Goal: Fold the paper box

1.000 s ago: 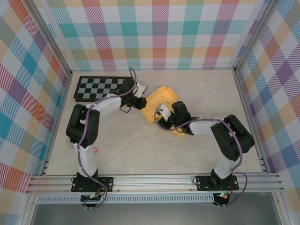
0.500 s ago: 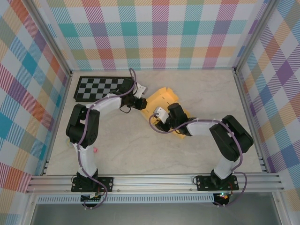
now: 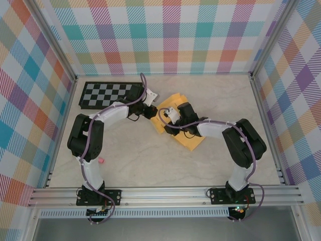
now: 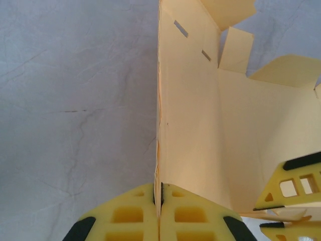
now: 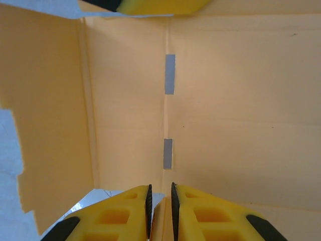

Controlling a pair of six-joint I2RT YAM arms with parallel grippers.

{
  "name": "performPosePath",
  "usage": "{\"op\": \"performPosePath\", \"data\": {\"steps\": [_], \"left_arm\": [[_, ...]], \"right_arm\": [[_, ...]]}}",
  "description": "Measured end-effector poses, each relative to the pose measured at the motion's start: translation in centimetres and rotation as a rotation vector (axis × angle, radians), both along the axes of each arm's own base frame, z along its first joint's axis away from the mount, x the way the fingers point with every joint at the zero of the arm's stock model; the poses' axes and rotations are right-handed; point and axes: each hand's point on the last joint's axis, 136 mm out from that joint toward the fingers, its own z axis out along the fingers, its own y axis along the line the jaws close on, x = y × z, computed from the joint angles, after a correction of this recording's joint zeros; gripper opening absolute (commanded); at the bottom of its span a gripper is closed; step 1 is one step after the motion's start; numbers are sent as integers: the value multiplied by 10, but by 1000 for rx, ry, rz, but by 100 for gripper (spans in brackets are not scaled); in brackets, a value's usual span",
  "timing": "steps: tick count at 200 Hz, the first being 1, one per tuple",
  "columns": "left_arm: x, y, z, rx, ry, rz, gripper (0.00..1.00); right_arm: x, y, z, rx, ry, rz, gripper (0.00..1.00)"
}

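**Both grippers pinched on the box**

Nearest me, a pink piece [image 3: 100, 160] lies on the table [image 3: 150, 165] by the left arm. Mid-table sits the box [image 3: 190, 141], partly folded, with one panel standing upright. My left gripper [image 4: 159, 190] is clenched on that panel's edge, the card squeezed between its pads. My right gripper [image 5: 160, 191] meets it from the other side, jaws almost together with card in the slit, in line with two slots [image 5: 170, 74]. Beyond, far left, lies the checkerboard [image 3: 105, 94].
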Motion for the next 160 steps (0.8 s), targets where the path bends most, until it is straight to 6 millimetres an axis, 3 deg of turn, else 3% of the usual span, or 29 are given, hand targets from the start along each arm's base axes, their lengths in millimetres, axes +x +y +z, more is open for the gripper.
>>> {"op": "performPosePath", "data": {"steps": [59,73,83,105,153,160], "left_arm": [[0,0,4,35,-46,-55,0],[-1,0,6,33,-42,-60,10],[-1,-1,7,25,-39,-60,23],[0,-5,11,-18,-11,-31,38],[-3,-10,29,-155,74,85,41],[-5,-10,33,-174,81,98,46]], "right_arm": [[-10,-1,-12,-30,69,38,10],[-10,-1,-12,-27,68,45,6],[-10,0,-12,-25,68,48,4],[-12,-2,-15,-22,74,39,1],[-13,-3,-18,26,61,-2,0],[-13,-3,-17,33,57,-6,0]]}}
